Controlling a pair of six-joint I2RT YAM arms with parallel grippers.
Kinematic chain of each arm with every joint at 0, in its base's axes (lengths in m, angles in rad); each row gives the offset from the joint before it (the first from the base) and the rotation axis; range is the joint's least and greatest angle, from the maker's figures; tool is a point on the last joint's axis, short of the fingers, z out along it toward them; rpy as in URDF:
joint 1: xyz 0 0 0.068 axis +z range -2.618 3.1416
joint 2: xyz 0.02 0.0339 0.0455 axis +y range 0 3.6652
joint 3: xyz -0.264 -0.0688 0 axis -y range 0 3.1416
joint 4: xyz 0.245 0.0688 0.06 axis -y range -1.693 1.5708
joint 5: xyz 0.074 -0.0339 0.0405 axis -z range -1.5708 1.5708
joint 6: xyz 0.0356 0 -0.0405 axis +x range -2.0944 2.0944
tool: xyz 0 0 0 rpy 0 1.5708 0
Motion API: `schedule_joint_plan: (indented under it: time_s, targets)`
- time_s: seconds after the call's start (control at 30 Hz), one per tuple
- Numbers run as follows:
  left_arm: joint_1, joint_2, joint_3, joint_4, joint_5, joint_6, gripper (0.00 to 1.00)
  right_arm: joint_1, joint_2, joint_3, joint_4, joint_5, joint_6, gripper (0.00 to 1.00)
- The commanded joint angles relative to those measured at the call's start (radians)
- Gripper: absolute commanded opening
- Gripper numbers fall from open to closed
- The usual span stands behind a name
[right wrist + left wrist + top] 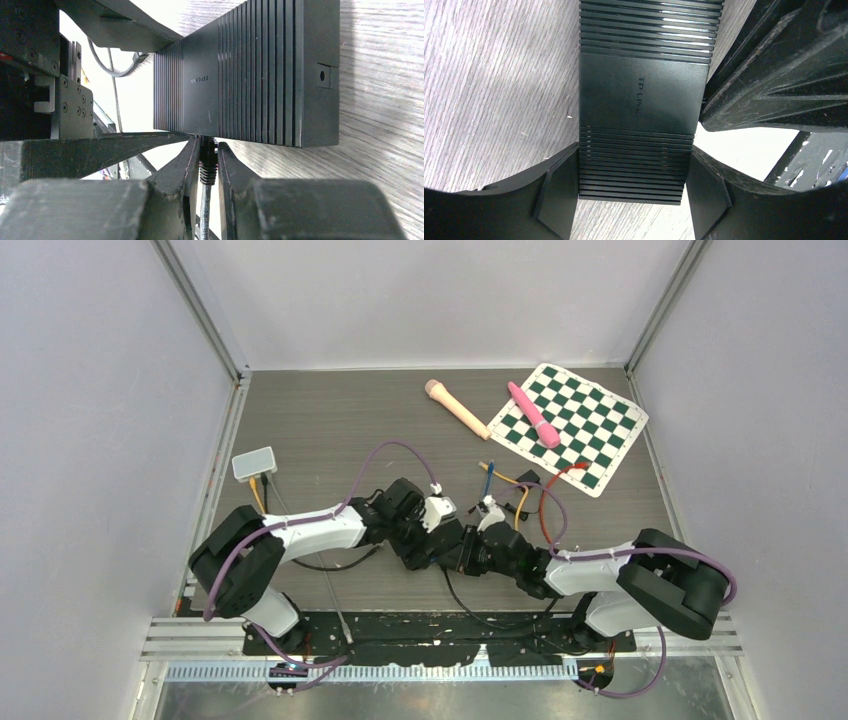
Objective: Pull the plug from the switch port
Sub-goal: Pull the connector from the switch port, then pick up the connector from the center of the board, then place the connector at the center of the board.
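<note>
pull tip: plug is best drawn straight back along its cable, no twisting, switch braced.
right gripper: fingers clamped on the plug, wrist held low at the switch's edge.
left gripper: fingers spread, pressed on the switch's sides.
where: switch is parked on the table, middle, near side.

switch: black; plain matt centre panel with faint grey "tp-link" lettering, fine ribbed bands on both sides.
plug: black, on a black cable.
left fingers: black, edges scuffed grey.
counter: grey-brown, streaked wood grain.
mat: green and white chequerboard.
wand: pink.
handle: pale peach.
small box: white.
arm cables: purple.
loose wires: orange, blue, red.
</note>
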Motion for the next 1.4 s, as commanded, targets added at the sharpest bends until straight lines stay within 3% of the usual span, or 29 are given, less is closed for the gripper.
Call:
schedule_joint_plan:
  time_s: [0.0, 0.1, 0.13, 0.2, 0.47, 0.6, 0.73, 0.93, 1.0, 1.1, 1.2, 1.37]
  targets:
    - [0.016, 0.015, 0.023, 0.026, -0.096, -0.013, 0.47, 0.026, -0.046, 0.021, 0.035, -0.151, -0.007, 0.05]
    - [0.017, 0.012, 0.013, 0.033, -0.096, -0.017, 0.47, 0.027, -0.042, -0.085, 0.225, -0.061, 0.15, 0.05]
    - [0.017, 0.01, 0.011, 0.034, -0.095, -0.018, 0.47, 0.027, -0.036, -0.156, 0.377, -0.045, 0.176, 0.05]
    - [0.017, 0.008, 0.009, 0.037, -0.093, -0.019, 0.47, 0.026, -0.021, -0.181, 0.429, -0.036, 0.19, 0.05]
    - [0.017, 0.013, 0.025, 0.022, -0.098, -0.011, 0.47, 0.046, -0.117, 0.009, -0.02, -0.034, 0.005, 0.05]
    - [0.018, 0.002, 0.017, 0.03, -0.097, -0.008, 0.47, 0.045, -0.243, 0.029, -0.159, 0.106, -0.039, 0.05]
    - [0.018, -0.001, 0.014, 0.035, -0.128, -0.015, 0.49, 0.046, -0.417, 0.044, -0.426, 0.293, -0.034, 0.05]
    - [0.02, 0.001, 0.01, 0.045, -0.13, -0.018, 0.49, 0.044, -0.801, 0.006, -0.607, 0.506, -0.032, 0.05]
    - [0.019, 0.003, 0.011, 0.049, -0.123, -0.015, 0.49, 0.039, -0.853, 0.027, -0.648, 0.563, -0.061, 0.05]
    - [0.018, 0.005, 0.014, 0.052, -0.123, -0.019, 0.49, 0.024, -0.834, 0.117, -0.688, 0.636, -0.138, 0.05]
    - [0.018, 0.004, 0.02, 0.045, -0.111, -0.016, 0.49, -0.051, -0.709, 0.204, -0.7, 0.65, -0.193, 0.05]
    - [0.018, -0.012, 0.015, 0.031, -0.113, -0.011, 0.49, -0.306, -0.513, 0.316, -0.603, 0.401, -0.259, 0.05]
